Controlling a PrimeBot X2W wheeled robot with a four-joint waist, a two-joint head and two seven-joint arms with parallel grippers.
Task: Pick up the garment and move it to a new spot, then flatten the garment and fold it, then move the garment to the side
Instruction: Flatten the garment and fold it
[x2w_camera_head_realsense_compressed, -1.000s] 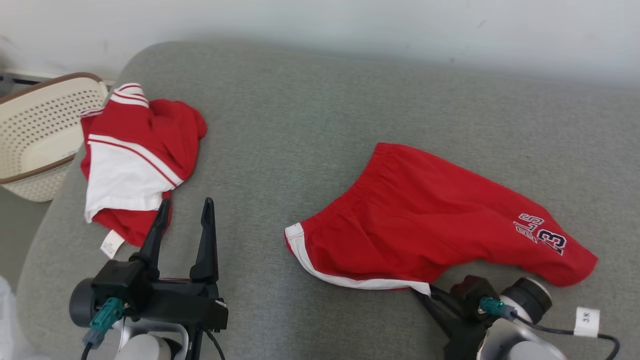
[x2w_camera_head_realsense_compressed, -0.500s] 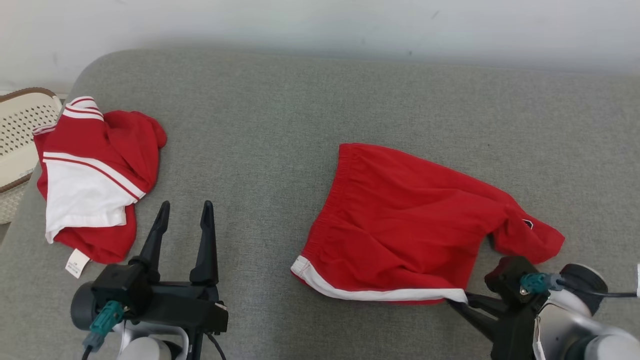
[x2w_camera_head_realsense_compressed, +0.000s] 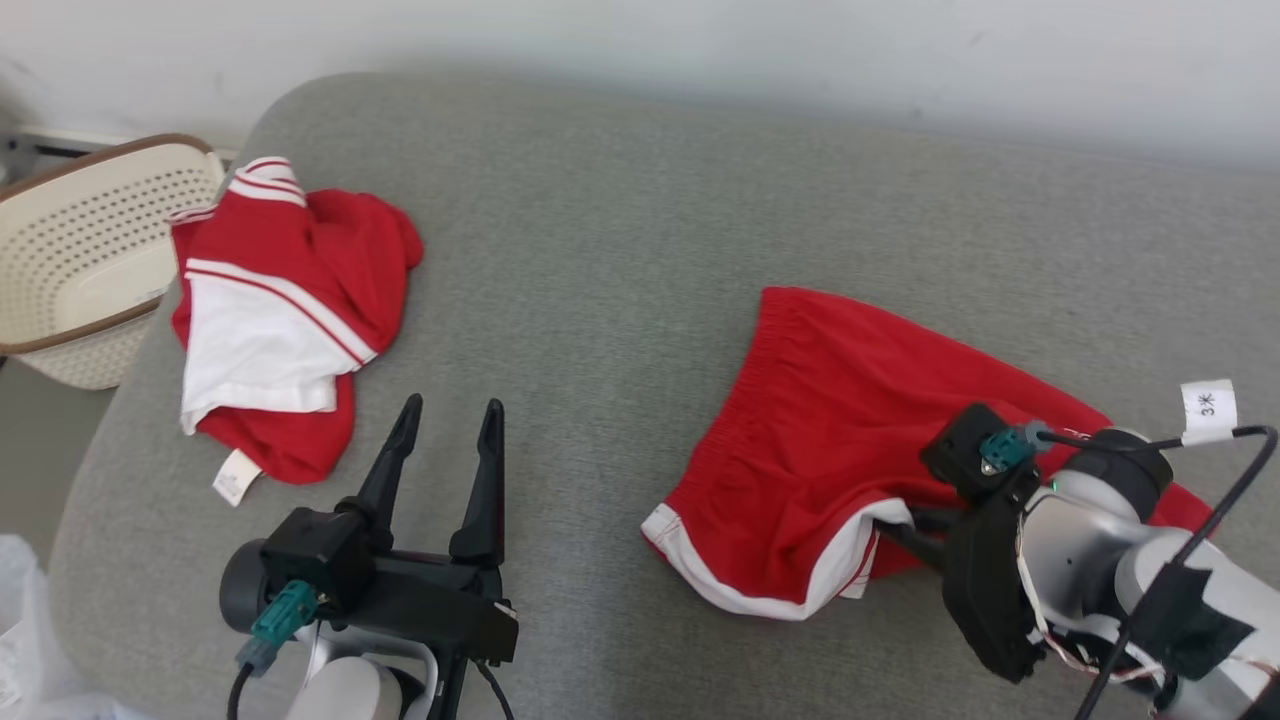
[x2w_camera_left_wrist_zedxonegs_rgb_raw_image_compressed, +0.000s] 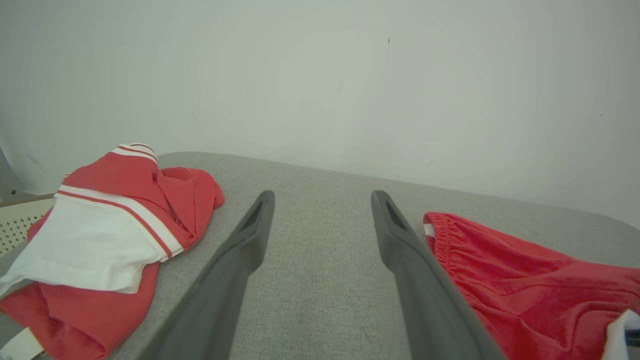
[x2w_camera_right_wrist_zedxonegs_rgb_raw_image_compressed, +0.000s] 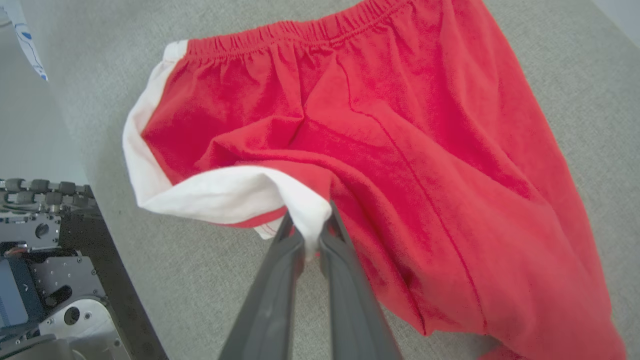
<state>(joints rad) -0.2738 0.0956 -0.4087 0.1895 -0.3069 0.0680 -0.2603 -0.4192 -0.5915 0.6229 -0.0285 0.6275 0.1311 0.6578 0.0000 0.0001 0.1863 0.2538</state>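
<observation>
- Two red garments lie on the grey cushion (x2w_camera_head_realsense_compressed: 600, 250): the red shorts (x2w_camera_head_realsense_compressed: 820, 430) on its right half, and a crumpled red-and-white garment (x2w_camera_head_realsense_compressed: 290, 300) near its left edge.
- One white tag (x2w_camera_head_realsense_compressed: 1207, 408) hangs on the cable of my right arm, over the cushion's right side. I read a "3" on it, followed by a mark I cannot make out.
- One small white label (x2w_camera_head_realsense_compressed: 236, 477) sticks out of the red-and-white garment towards the cushion's front edge; its print is too small to read.
- One perforated cream basket (x2w_camera_head_realsense_compressed: 70, 250) with a brown rim stands just off the cushion's left rear corner.
- Two grippers are over the cushion's front part.
- My right gripper (x2w_camera_right_wrist_zedxonegs_rgb_raw_image_compressed: 310, 225) is clenched on the white hem (x2w_camera_right_wrist_zedxonegs_rgb_raw_image_compressed: 225, 195) of the shorts. That corner is lifted off the cushion, while the elastic waistband lies on it.
- My left gripper (x2w_camera_head_realsense_compressed: 451, 405) has its fingers spread wide with nothing between them, above bare cushion between the two garments.
</observation>
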